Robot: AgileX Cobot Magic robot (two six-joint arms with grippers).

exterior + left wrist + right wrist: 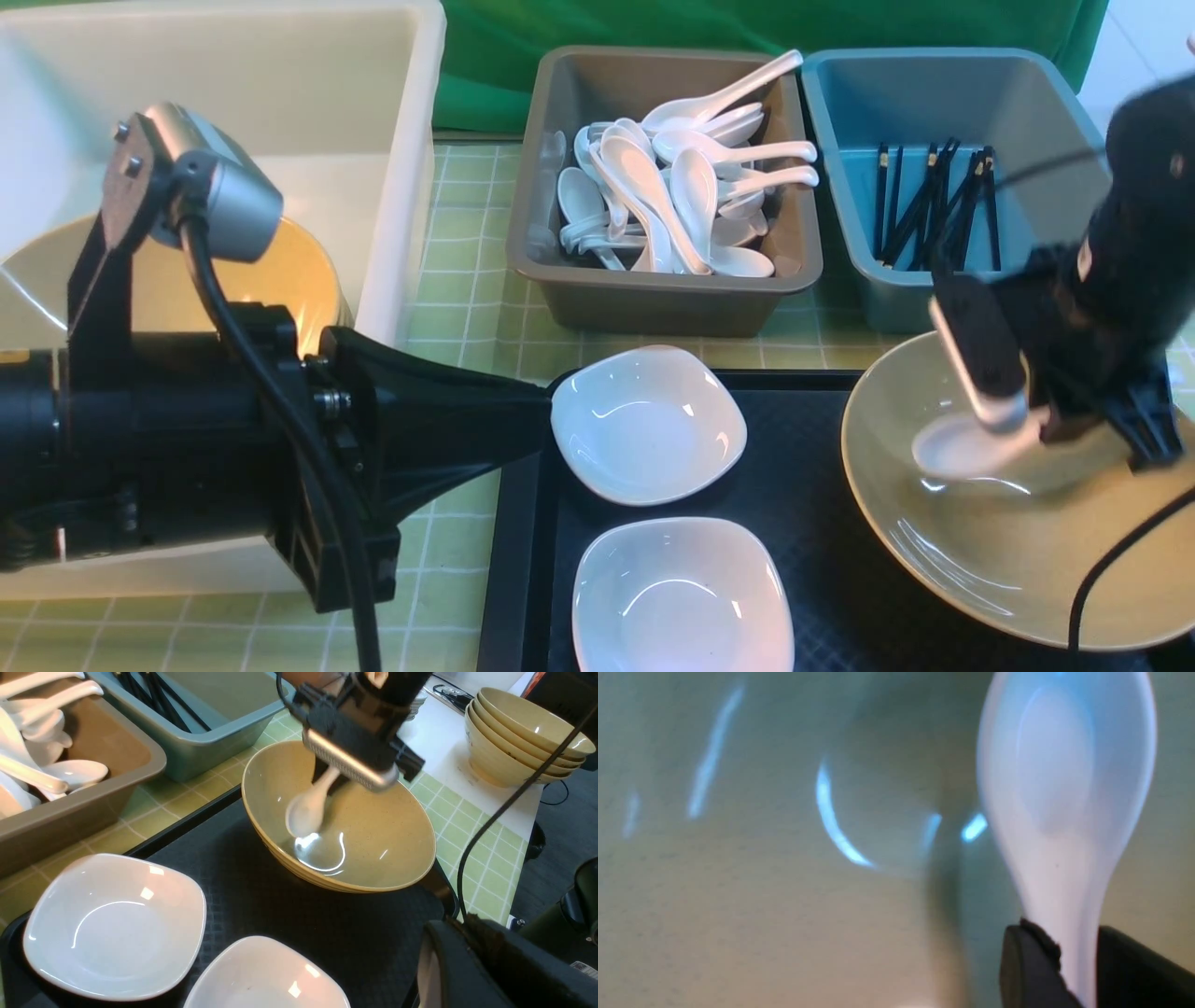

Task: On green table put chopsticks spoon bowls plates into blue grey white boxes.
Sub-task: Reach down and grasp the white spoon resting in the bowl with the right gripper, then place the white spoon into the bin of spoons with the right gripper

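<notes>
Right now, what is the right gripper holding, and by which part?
The right gripper grips the white spoon by its handle, bowl end over the yellow bowl.

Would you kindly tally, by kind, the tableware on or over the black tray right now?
White square dishes: 2
Yellow bowl: 1
White spoon, held in the bowl by the jaws of the right gripper: 1
Total: 4

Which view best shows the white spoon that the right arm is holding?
Right wrist view: the spoon fills the frame, its handle clamped in the right pincer. Left wrist view shows its scoop and part of its handle, smaller, over the yellow bowl. Front view blurs it, with the handle hidden.
</notes>
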